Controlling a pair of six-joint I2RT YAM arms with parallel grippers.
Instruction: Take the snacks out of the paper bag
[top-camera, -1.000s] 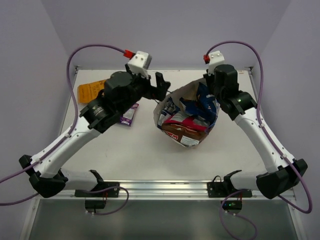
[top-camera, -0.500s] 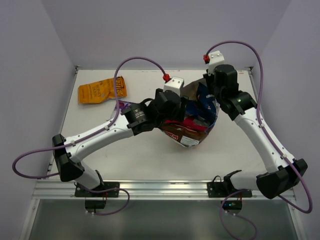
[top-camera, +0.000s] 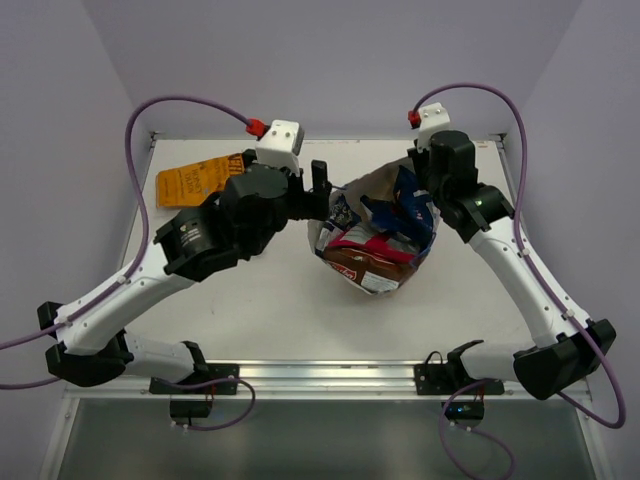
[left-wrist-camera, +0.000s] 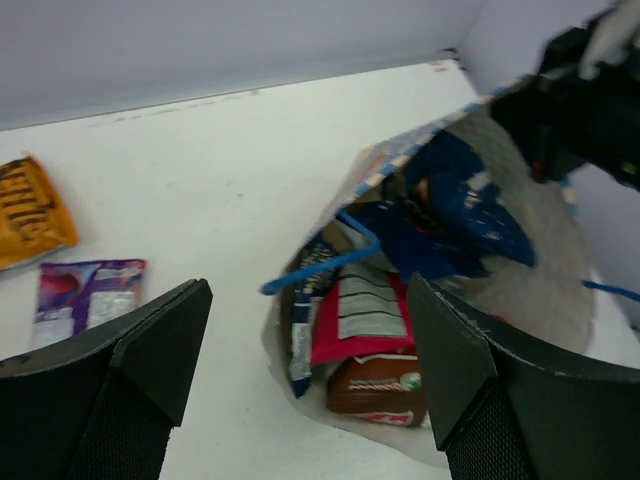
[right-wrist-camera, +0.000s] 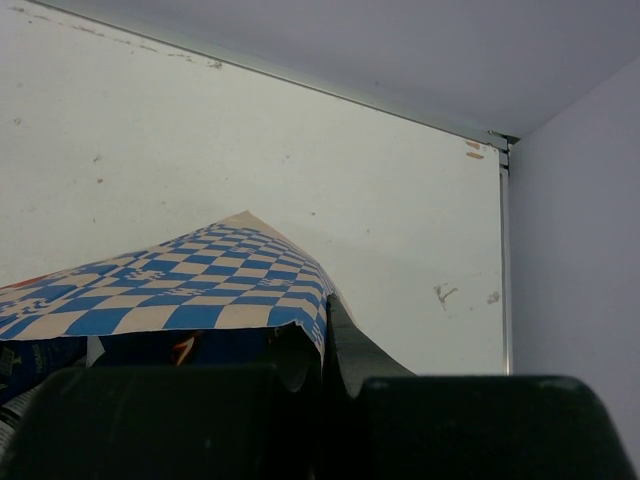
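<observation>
Left jaws: hovering apart beside bag (left-wrist-camera: 545, 290).
Right jaws: clamping bag rim.
Approach advised: aiming at magenta packet (left-wrist-camera: 345, 345), pinching its edge.

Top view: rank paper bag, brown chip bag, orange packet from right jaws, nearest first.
1. Tan checkered paper bag: rim in right gripper jaws.
2. Brown-and-white foil chip bag: inside bag, near end.
3. Orange foil packet: far-left of table.

Bare table (left-wrist-camera: 200, 200) is seen left of the bag (left-wrist-camera: 545, 290); its mouth is crowded by packets (left-wrist-camera: 365, 315), crossed by a handle (left-wrist-camera: 322, 270), and its far rim is blocked by the right gripper (right-wrist-camera: 325, 365).
</observation>
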